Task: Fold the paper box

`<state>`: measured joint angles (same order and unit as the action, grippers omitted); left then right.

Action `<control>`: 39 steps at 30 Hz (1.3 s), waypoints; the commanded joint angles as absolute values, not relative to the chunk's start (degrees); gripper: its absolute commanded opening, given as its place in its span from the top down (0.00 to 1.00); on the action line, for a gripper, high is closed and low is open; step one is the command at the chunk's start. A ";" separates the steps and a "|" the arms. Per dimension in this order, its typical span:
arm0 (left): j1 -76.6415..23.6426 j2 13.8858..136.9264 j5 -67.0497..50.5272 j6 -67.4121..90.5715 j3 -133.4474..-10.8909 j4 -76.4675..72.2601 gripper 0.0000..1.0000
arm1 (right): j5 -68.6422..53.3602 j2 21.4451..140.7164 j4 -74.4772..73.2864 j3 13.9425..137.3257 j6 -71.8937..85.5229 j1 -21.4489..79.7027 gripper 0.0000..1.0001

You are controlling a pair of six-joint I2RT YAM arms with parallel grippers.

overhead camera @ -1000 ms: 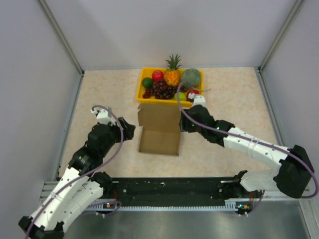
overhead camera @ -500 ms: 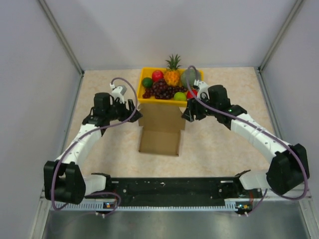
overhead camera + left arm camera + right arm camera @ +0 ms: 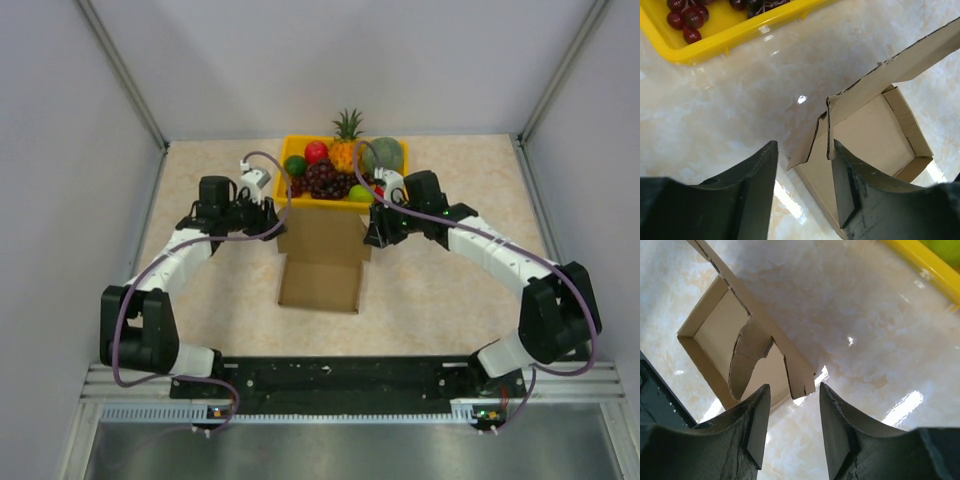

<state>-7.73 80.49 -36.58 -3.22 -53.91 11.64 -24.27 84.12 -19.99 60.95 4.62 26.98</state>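
Arms outstretched, left tool, right tool straddling paper box flaps

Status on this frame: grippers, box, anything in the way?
Left gripper open, straddling a side flap's corner. Right gripper open, astride the opposite flap. Paper box half formed, lid raised. Yellow fruit tray close behind the lid.

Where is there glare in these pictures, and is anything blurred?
Left wrist view: white glare patches on the glossy table beside the paper box. Right wrist view: similar glare near the box's corner. Top view: even light, no glare, nothing clearly blurred.
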 commanded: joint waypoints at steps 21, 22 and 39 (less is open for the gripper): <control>-20.47 67.16 -13.64 17.83 -46.67 -1.39 1.00 | 2.78 83.32 -16.00 64.07 31.44 37.34 1.00; -21.52 66.80 -12.06 18.89 -46.23 -2.19 1.00 | 8.47 83.15 -16.00 64.07 32.51 38.40 1.00; -29.18 67.69 1.58 35.86 -33.67 -21.69 1.00 | 42.45 87.98 -17.05 66.36 44.99 53.87 1.00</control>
